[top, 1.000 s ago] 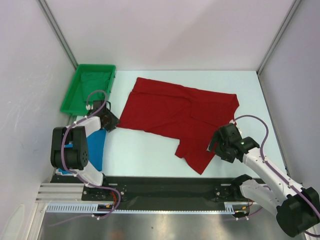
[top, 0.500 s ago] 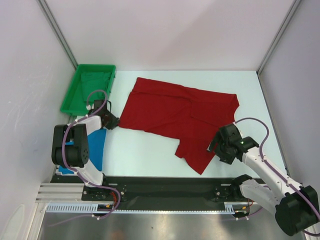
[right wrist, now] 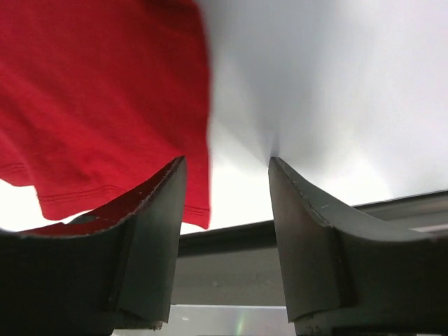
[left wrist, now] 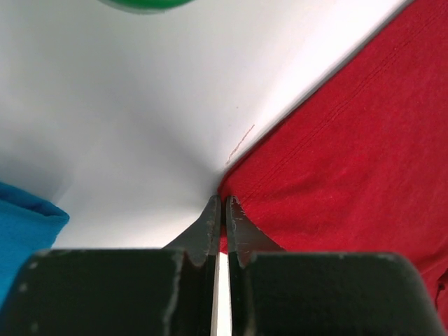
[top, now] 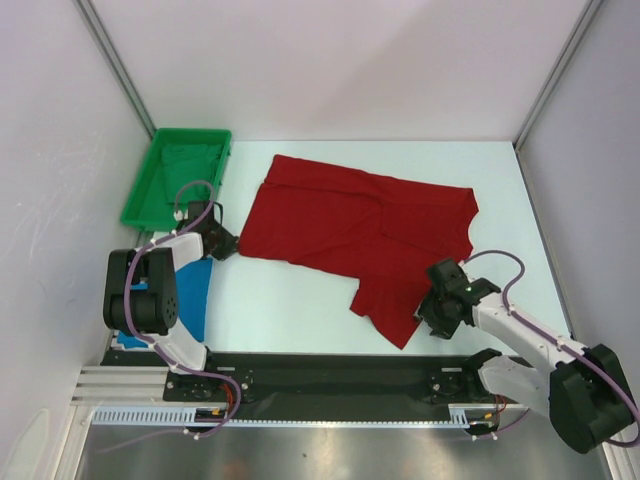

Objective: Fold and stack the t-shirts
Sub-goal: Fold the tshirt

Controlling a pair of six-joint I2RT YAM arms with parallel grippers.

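White walls close in a pale tabletop where two robot arms work at the near edge. We see a deep red short-sleeved cloth t-shirt lying open across the middle of the surface. Most of it is flat, and one flap trails toward the near side.

The left gripper sits at the shirt's left corner, its fingers pressed together right at the hem. In the wrist view creases in the red cloth run toward the fingertips, which hints at a pinch. We cannot tell for certain whether cloth is caught between them.

The right gripper is low at the shirt's near right corner. Its jaws are spread, and the cloth's edge lies in the gap between them without being clamped.

A bright blue cloth t-shirt rests at the near left, partly under the left arm and just beside the red one's corner. It looks gathered into a compact shape with a rounded fold at its edge, though much of it is hidden. A green plastic tray stands at the far left.

By our reading the job is at an early stage. The red shirt has not yet been folded, and nothing is stacked. Folding it and setting the two shirts together remain to be done.
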